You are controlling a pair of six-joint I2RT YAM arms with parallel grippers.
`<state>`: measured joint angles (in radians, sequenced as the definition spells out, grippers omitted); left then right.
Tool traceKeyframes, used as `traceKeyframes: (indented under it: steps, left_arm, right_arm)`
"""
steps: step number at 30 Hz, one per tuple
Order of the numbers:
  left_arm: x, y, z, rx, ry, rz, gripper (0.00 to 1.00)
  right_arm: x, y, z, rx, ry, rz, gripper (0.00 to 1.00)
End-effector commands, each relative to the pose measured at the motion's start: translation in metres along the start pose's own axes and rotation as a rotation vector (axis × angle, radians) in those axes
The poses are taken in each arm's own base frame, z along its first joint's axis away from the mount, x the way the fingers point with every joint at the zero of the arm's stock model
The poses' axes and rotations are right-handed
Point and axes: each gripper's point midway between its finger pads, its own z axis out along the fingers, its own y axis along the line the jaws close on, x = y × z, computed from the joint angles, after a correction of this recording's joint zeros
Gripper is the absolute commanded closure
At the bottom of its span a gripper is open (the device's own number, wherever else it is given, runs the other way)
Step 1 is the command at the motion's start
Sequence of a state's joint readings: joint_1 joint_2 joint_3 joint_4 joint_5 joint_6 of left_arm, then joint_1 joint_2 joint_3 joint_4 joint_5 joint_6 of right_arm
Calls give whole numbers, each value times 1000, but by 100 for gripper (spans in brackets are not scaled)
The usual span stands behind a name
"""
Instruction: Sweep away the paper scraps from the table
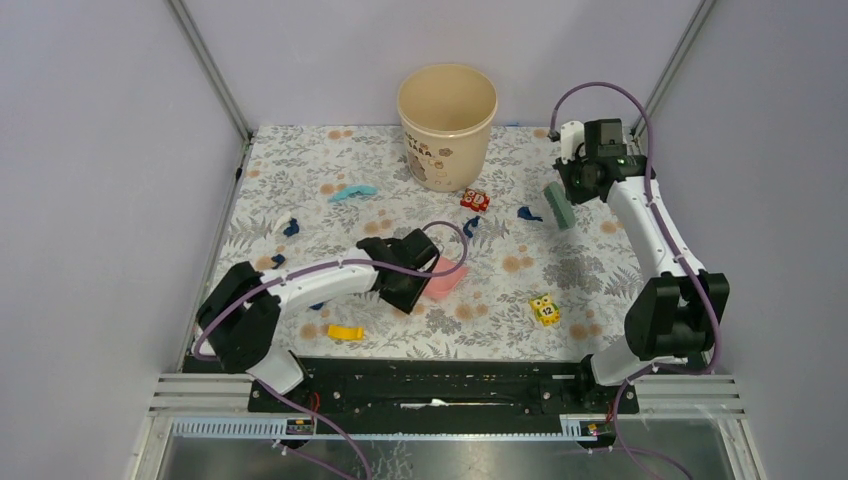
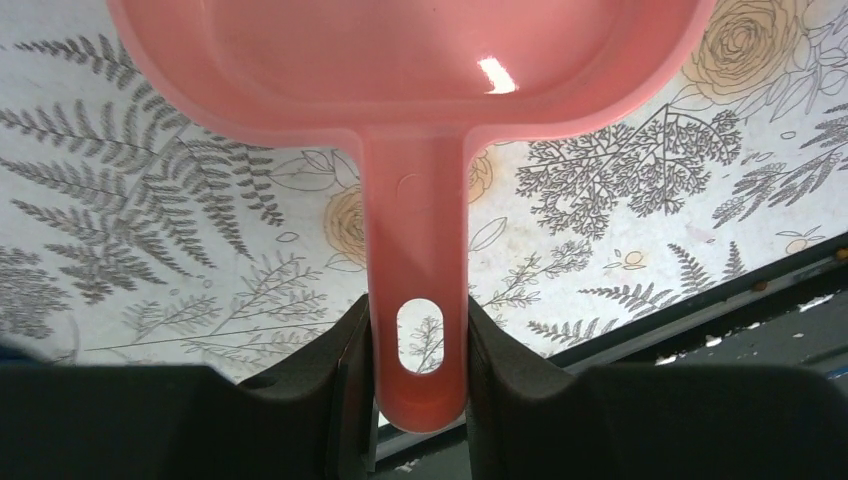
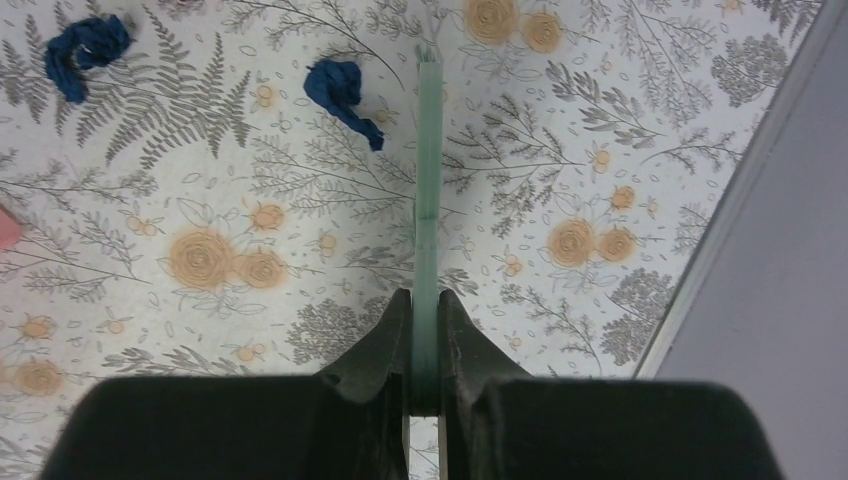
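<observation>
Several dark navy paper scraps lie on the table (image 1: 590, 270): one (image 1: 528, 213) just left of the green tool, one (image 1: 470, 226) by the dustpan, and two at the left (image 1: 291, 228) (image 1: 277, 260). A light-blue strip (image 1: 352, 192) lies at the back left. My left gripper (image 1: 410, 272) is shut on the handle (image 2: 418, 250) of the pink dustpan (image 1: 447, 278), held low at mid table. My right gripper (image 1: 578, 188) is shut on a thin green brush (image 1: 558, 205), edge-on in the right wrist view (image 3: 428, 170). Two scraps (image 3: 345, 88) (image 3: 85, 45) lie to its left.
A beige bucket (image 1: 447, 125) stands at the back centre. A red toy cube (image 1: 475, 200) sits in front of it. A yellow cube (image 1: 544, 310) is at the front right and a flat yellow piece (image 1: 346, 332) at the front left. Grey walls close three sides.
</observation>
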<state>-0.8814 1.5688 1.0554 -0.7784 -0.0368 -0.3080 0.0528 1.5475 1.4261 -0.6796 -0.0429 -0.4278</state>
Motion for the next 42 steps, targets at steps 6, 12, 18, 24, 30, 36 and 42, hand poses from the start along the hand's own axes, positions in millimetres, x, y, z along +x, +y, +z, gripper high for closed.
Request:
traceKeyframes:
  steps: [6,12,18,24,30,36,42]
  left_arm:
    - [-34,-20,-6,52,-354,-129,67]
    - [-38,-18,-2,57,-489,-136,63]
    - [-32,-16,7,43,-510,-135,59]
    - [-35,-17,6,52,-552,-138,61]
    - [-32,-19,10,52,-526,-135,72]
    - [-38,-21,-10,59,-524,-177,87]
    - [-33,-12,-53,-11,-441,-171,100]
  right_arm:
    - [-18,-2,4,30,-36,62,100]
    - [-17,1,5,17,-32,70,100]
    - [-13,5,8,4,-24,75,100]
    - [-15,4,9,0,-25,76,100]
    - [-15,8,9,-19,-24,86,100]
    - [-17,11,8,-19,-28,64,100]
    - [-28,21,5,35,-12,-90,100]
